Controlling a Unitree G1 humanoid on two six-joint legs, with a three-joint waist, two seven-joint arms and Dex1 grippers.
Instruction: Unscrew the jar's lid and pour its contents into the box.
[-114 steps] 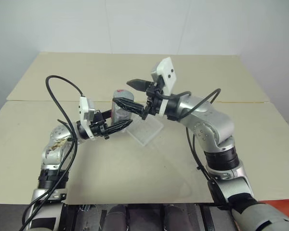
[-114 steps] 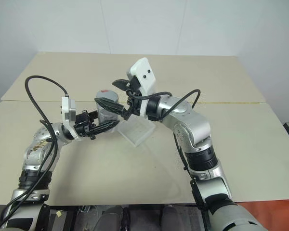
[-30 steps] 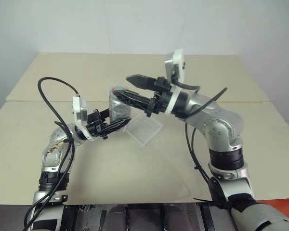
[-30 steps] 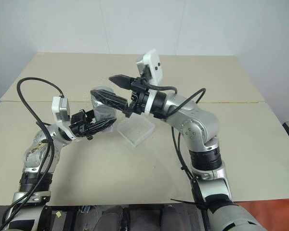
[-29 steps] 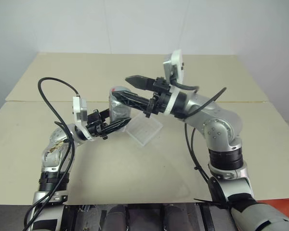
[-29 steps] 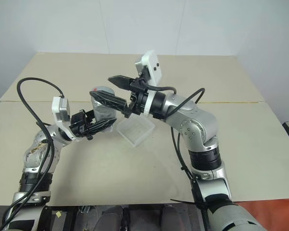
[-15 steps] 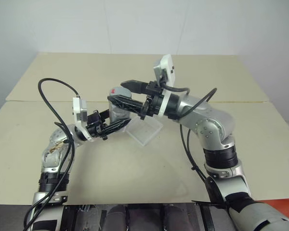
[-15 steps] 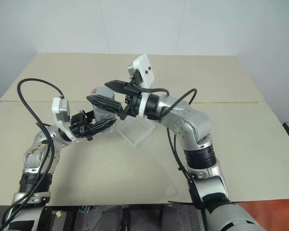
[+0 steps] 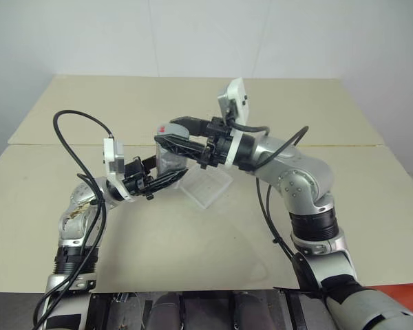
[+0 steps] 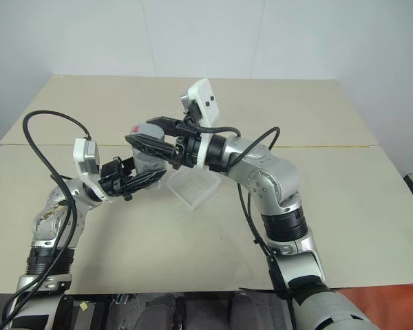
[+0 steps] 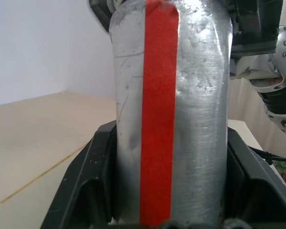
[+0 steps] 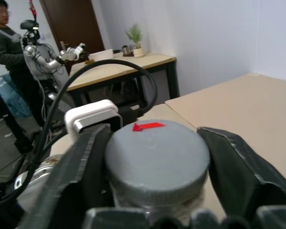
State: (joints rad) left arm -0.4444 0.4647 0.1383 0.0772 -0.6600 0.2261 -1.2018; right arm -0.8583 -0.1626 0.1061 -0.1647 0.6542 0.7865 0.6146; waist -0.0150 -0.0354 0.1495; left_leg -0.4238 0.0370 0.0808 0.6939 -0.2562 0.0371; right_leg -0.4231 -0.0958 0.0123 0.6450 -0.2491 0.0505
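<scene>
Beige tabletop (image 9: 193,261) against plain white walls; the wrist view looks out to a person standing by another robot near a dark door. Jar (image 10: 149,159) is held upright above the table, just left of the clear box (image 10: 192,187), which sits on the surface below the right arm. Left gripper (image 9: 166,177) is clamped on the jar's lower body, jaws tight on both sides of the red stripe. Right gripper (image 10: 146,134) is closed around the lid (image 12: 156,153), one finger on each side of the rim, red mark visible on top. Handling read: jar is small, rigid, probably light; the silvery wall looks smooth, so it could spin in the left grip once torque goes on. Lid is shallow, so hold it across the rim's widest line and keep it square, or the fingers may ride off. Contents can't be seen through the wall. Lid looks seated; unscrewing not done, pour pending.
</scene>
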